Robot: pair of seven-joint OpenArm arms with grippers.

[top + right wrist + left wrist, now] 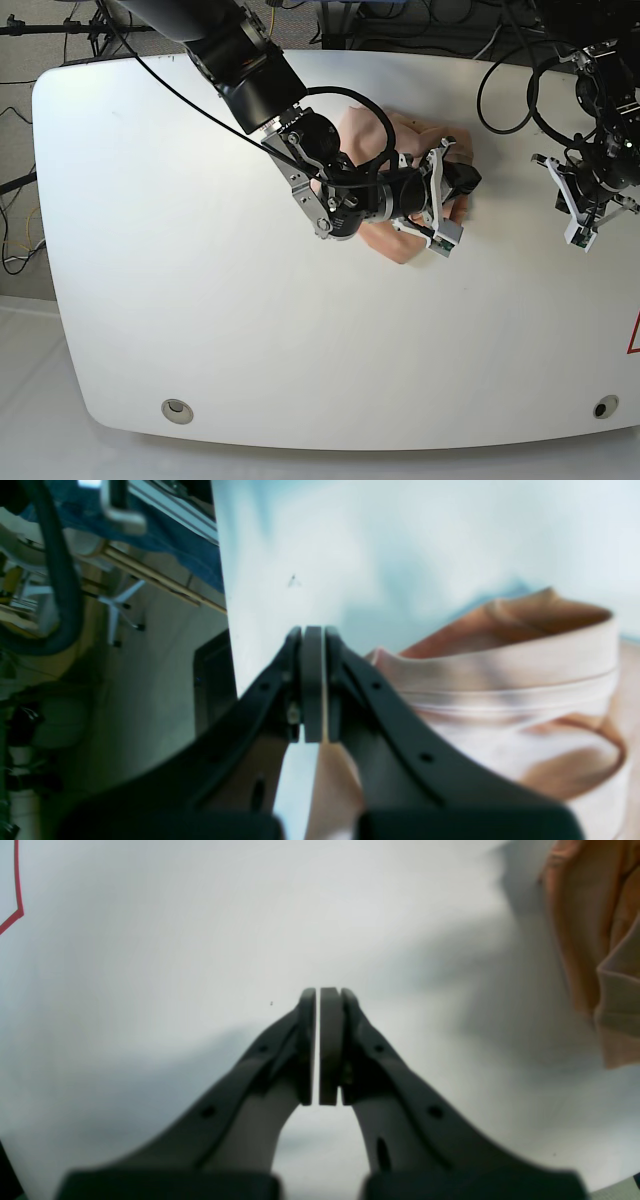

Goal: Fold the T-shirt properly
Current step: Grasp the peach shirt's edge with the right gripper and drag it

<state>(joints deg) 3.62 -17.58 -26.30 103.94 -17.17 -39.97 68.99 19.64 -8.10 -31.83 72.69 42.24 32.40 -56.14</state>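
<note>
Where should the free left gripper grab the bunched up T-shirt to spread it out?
Likely the loose hemmed edge of the T-shirt hanging nearest the left gripper, coming in sideways from its own side; that edge is free and double-layered, the rest is bunched under the other arm.

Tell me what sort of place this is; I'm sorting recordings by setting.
Probably a robotics lab or workshop. A white table carries two robot arms working on a peach T-shirt, cables trail off the table's far edge, and an office chair base stands on the floor beside it.
</note>
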